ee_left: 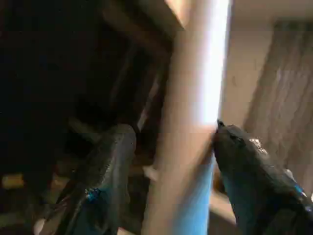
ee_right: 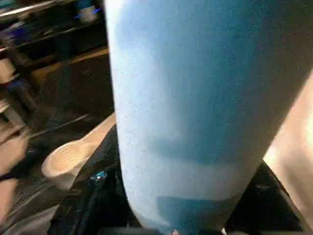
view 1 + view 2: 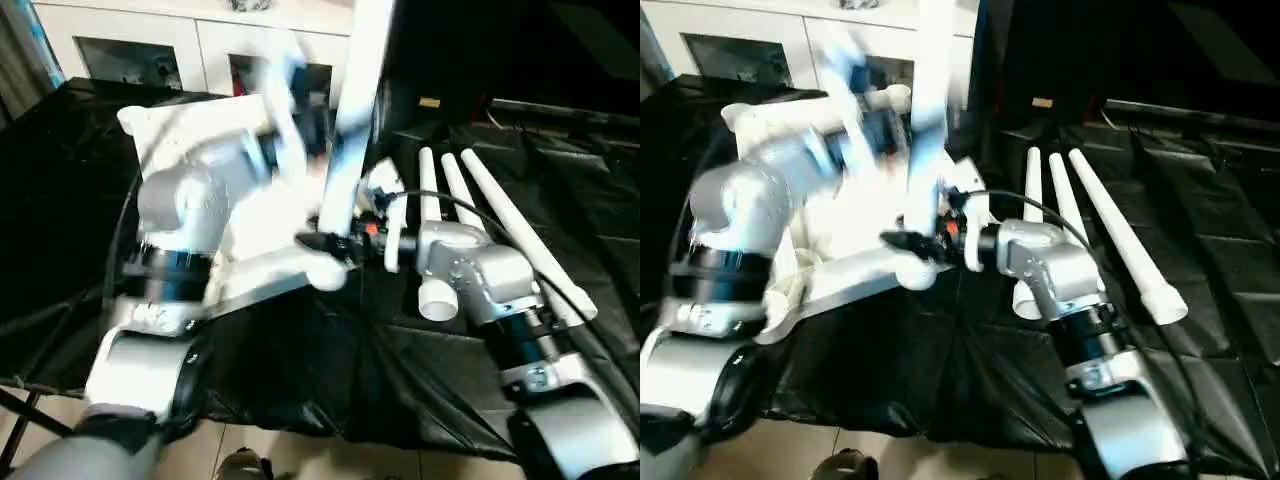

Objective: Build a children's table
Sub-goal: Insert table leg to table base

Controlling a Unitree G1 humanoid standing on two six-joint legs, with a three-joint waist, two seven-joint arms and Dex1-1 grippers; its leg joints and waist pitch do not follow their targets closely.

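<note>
The white tabletop (image 3: 180, 125) lies underside up on the black cloth. One white leg (image 3: 352, 120) is upright by its near edge. My right gripper (image 3: 325, 245) is shut beside the foot of this leg (image 2: 186, 122). Higher up, my left gripper (image 1: 172, 127) straddles the same leg (image 1: 195, 98). One of its fingers (image 1: 244, 161) touches the leg, while the other finger (image 1: 107, 161) stands off with a gap. Three more legs (image 3: 462, 195) lie side by side to the right.
A white cabinet with glass doors (image 3: 130, 50) stands behind the table. The black cloth (image 3: 300, 370) hangs over the front edge, with pale floor (image 3: 300, 455) below. Dark gear fills the back right (image 3: 540, 60).
</note>
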